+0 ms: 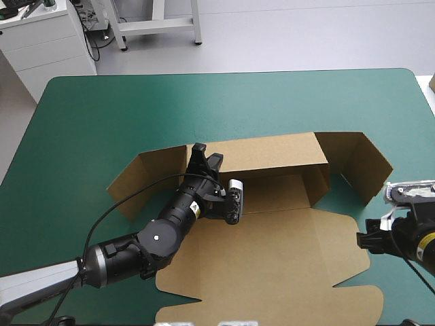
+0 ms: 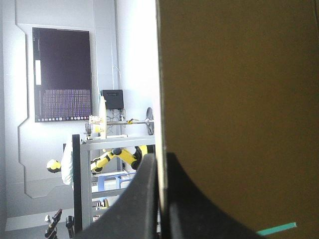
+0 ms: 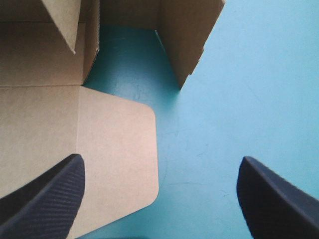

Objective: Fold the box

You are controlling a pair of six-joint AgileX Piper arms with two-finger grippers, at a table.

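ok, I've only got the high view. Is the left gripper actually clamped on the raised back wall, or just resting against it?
Observer: Clamped. In the left wrist view the left gripper is all but shut, with the edge of the box wall between its fingers.
Operator: And the right one? It's half cut off for me.
Observer: The right gripper is open, with nothing held between its fingers.
Operator: What's under it?
Observer: One finger is over the box's rounded flap, which lies flat. The other is over the bare teal-green cover. It touches neither.
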